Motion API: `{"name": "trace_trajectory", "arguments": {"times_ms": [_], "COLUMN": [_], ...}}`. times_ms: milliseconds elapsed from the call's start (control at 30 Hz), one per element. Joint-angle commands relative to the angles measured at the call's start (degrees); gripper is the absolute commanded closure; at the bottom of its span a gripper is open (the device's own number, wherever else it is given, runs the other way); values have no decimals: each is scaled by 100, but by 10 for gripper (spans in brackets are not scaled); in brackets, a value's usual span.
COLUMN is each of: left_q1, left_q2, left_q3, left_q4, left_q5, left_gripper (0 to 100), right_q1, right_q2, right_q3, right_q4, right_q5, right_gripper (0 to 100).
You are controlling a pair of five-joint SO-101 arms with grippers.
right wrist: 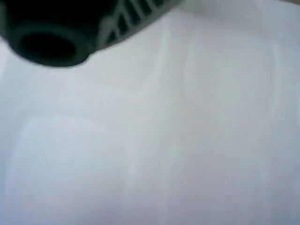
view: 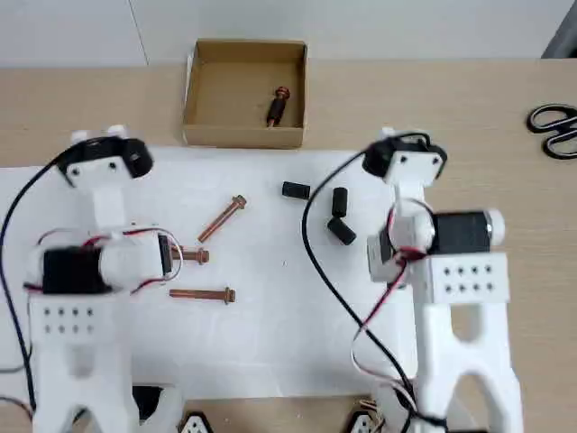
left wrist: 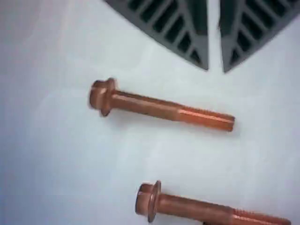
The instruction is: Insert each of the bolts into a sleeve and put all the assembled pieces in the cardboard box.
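Three copper bolts lie on the white mat: one slanted (view: 222,218), one level (view: 203,294), and one (view: 194,256) half hidden under my left arm (view: 99,262). In the left wrist view my left gripper (left wrist: 215,65) hangs just above the mat with a thin slit between its grey fingers, shut on nothing. A bolt (left wrist: 159,107) lies close beside its tips and a second bolt (left wrist: 201,211) farther off. Three black sleeves (view: 296,190) (view: 339,201) (view: 341,232) lie near my right arm (view: 433,244). My right gripper (right wrist: 131,14) holds a sleeve.
The cardboard box (view: 203,90) stands behind the mat and holds one assembled bolt and sleeve (view: 279,106). Black scissors (view: 554,129) lie at the table's far right. Cables trail from both arms over the mat.
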Motion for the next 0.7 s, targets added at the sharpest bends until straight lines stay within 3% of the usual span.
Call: {"name": "trace_trajectory", "arguments": {"times_ms": [0, 167, 467, 667], "left_q1": [0, 123, 1108, 1125], "left_q2": [413, 730, 1644, 2479], "left_q3": [-479, -611, -655, -1270], "left_q4": [70, 88, 132, 132], "left_q5": [-677, -1248, -1679, -2119], "left_gripper": [994, 994, 994, 992], "right_q1": [154, 523, 541, 549], "right_q2": [-567, -892, -892, -892], "right_q3": [352, 387, 413, 413], "right_q4": [110, 92, 75, 75], "right_q5": [-53, -53, -53, -53], "right_gripper": [995, 995, 995, 995]}}
